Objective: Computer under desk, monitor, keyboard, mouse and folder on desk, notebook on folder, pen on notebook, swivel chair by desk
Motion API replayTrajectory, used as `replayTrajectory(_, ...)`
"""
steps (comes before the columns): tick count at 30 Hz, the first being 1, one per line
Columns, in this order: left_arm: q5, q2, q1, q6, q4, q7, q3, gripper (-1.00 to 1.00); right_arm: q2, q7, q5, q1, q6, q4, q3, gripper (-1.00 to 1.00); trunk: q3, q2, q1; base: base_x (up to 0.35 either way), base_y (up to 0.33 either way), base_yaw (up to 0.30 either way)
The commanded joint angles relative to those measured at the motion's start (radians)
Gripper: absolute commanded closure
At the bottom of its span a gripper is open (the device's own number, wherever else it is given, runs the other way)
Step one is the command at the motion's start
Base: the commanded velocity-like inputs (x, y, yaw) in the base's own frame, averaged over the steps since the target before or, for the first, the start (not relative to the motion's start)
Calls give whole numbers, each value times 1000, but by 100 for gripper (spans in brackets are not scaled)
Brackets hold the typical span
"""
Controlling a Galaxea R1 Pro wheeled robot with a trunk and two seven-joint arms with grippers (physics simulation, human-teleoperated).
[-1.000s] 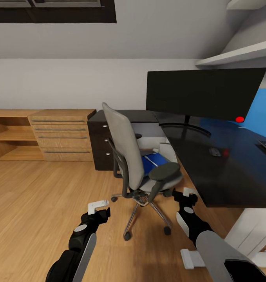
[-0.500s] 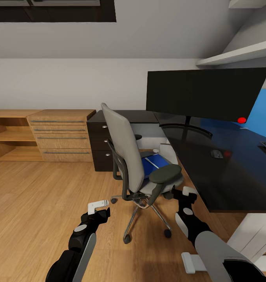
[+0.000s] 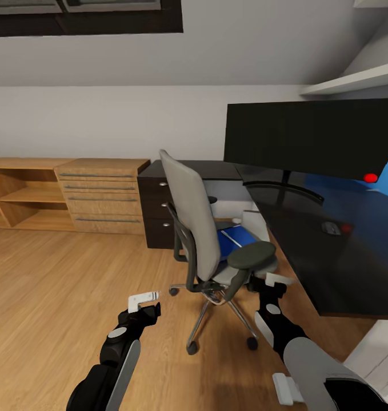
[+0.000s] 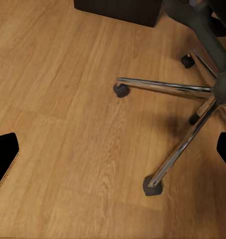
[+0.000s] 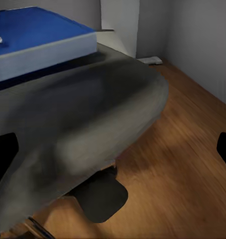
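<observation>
Folder [image 3: 235, 240] on swivel chair [image 3: 208, 240] seat, awaiting transfer to worktop [image 3: 331, 257]; right hand [image 3: 272, 283] near, open, empty; left hand [image 3: 143, 301] open, empty.

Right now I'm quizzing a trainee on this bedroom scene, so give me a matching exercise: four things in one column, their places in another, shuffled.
Things:
1. folder
2. mouse
3. monitor
4. left hand

Places:
A. standing on the desk, toward its back
B. lying on the swivel chair seat
C. over the bare wooden floor
D. on the desk, in front of the screen

Pairs: 1-B, 2-D, 3-A, 4-C
</observation>
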Motion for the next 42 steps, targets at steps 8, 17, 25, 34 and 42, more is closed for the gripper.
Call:
replayTrajectory(8, 10, 0, -1, 2, -1, 9, -2, -100, 2, 1, -2, 0, -5, 1, -4, -100, -1, 0, 0, -20, 20, 266)
replayTrajectory(17, 10, 0, -1, 2, -1, 9, -2, -100, 7, 1, -2, 0, -5, 1, -5, -100, -1, 0, 0, -119, 141, 268)
replayTrajectory(25, 10, 0, -1, 2, -1, 9, -2, -100, 11, 1, -2, 0, -5, 2, -5, -100, -1, 0, 0, -8, 9, 270)
replayTrajectory(34, 10, 0, -1, 3, -1, 9, -2, -100, 11, 0, -2, 0, -4, 2, -5, -100, -1, 0, 0, 0, 0, 275)
replayTrajectory(42, 10, 0, -1, 4, -1, 9, -2, -100, 13, 0, -3, 0, -4, 10, -4, -100, -1, 0, 0, 0, 0, 278)
